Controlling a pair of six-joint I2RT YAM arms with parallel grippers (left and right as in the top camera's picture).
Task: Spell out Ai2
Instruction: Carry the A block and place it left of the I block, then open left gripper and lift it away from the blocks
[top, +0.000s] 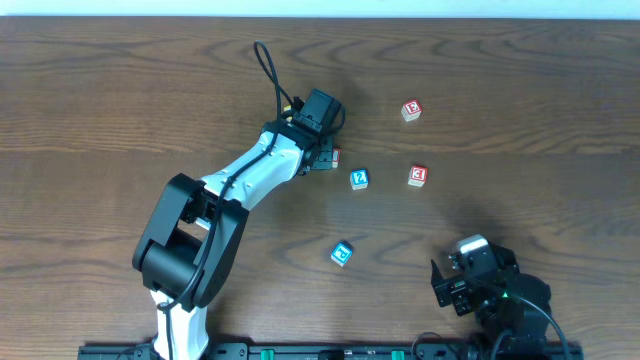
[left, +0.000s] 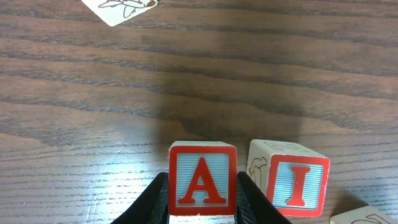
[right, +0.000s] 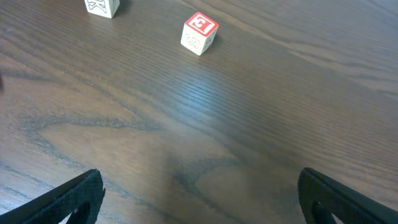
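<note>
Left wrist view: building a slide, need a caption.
Left tool has the A cube between its fingers, beside the I cube on the wood table.

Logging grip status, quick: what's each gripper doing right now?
Left gripper: opening around the A cube.
Right gripper: open, holding nothing.

Table (left: 74, 93): dark wood grain, smooth, soft sheen.
A cube (left: 203, 180), between the left gripper (left: 203, 186) fingers (left: 152, 200): pale bare-looking wood, with the face's border and letter painted in glossy red.
I cube (left: 297, 183), just right of that gripper: same wood, same finish.
Left fingers: black, matt, plastic-looking.
Right gripper (right: 200, 180) fingers (right: 68, 199): likewise black and matt.
</note>
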